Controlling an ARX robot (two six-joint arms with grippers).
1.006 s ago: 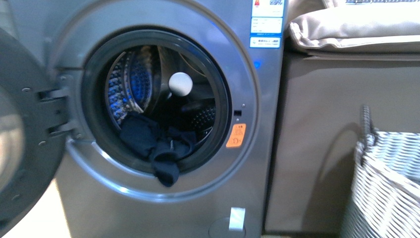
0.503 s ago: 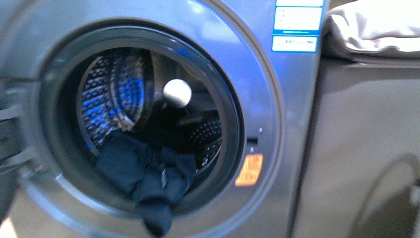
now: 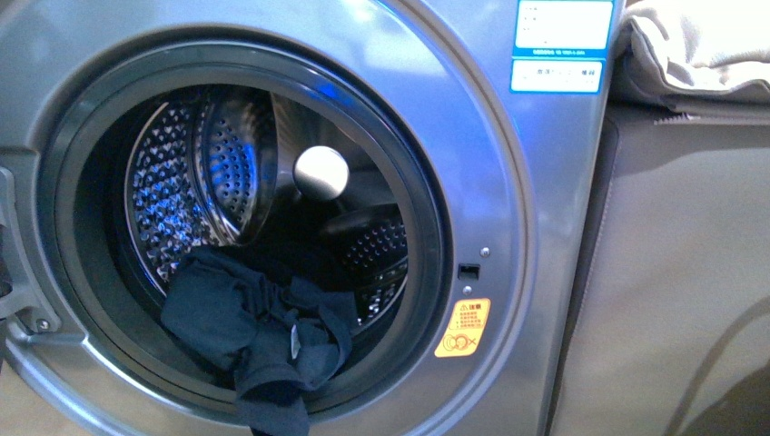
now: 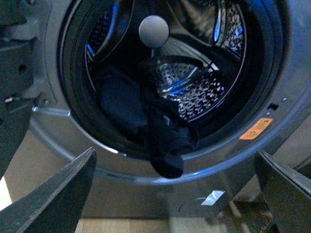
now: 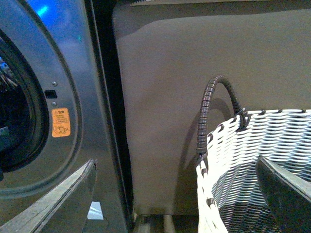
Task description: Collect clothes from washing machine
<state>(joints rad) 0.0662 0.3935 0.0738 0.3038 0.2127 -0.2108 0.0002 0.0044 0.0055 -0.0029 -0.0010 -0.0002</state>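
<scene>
The grey washing machine (image 3: pixel 508 209) fills the front view, its porthole open onto the perforated steel drum (image 3: pixel 182 191). Navy-blue clothes (image 3: pixel 259 341) lie at the drum's front and hang over the dark door rim. In the left wrist view the clothes (image 4: pixel 160 136) spill over the rim in the same way. My left gripper (image 4: pixel 177 194) is open and empty, a short way in front of the rim and below the clothes. My right gripper (image 5: pixel 177 194) is open and empty, facing the gap between the machine (image 5: pixel 53 87) and a basket. Neither gripper shows in the front view.
A white ball (image 3: pixel 321 173) sits inside the drum. An orange warning sticker (image 3: pixel 462 328) and blue-white labels (image 3: pixel 556 50) are on the machine's front. A brown cabinet (image 3: pixel 681 272) stands to the right with a beige cushion (image 3: pixel 699 45) on top. A woven white basket (image 5: pixel 262 165) stands before it.
The front view has moved closer to the machine and a little to the left. The drum opening now fills the frame; the open door and the basket have left that view.
</scene>
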